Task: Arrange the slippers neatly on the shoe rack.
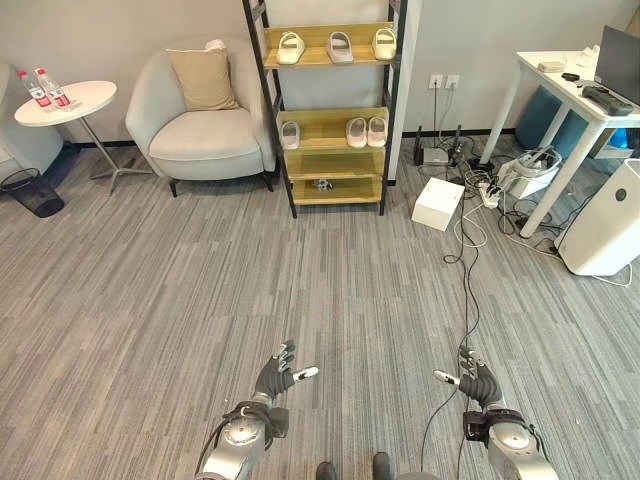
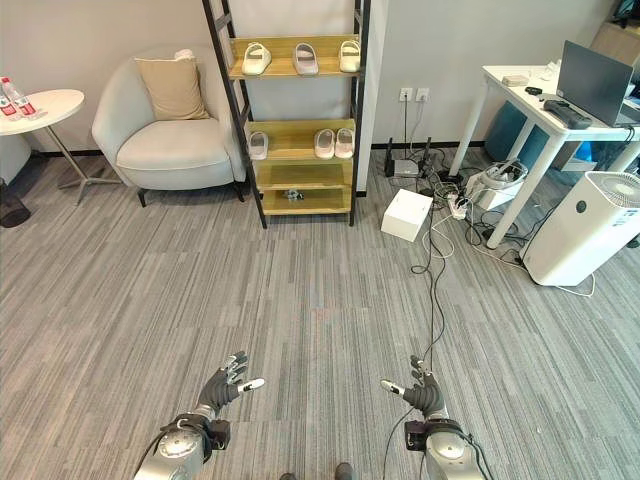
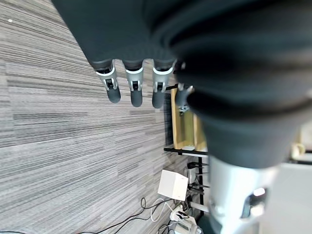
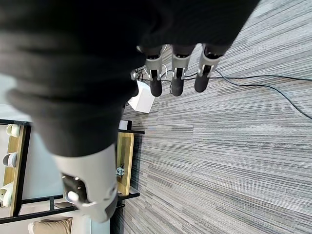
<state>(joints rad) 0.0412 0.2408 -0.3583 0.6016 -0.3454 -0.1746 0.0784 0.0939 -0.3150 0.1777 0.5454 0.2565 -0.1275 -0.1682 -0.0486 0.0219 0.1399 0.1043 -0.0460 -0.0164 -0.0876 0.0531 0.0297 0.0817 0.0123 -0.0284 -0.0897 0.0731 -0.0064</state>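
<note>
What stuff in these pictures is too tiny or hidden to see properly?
- The small dark object on the bottom shelf of the wooden shoe rack with a black frame, head views: too small to identify.
- The pale slippers on the top shelf: too far off to tell which ones pair up.
- The small items on the white desk: too small; the desk is cut off by the edge.

Head stereo pair looks down and forward from standing height across the floor (image 1: 330,290) to the far shoe rack (image 1: 330,110) (shared by both eyes); wrist cameras sight along each hand, well above the floor.
</note>
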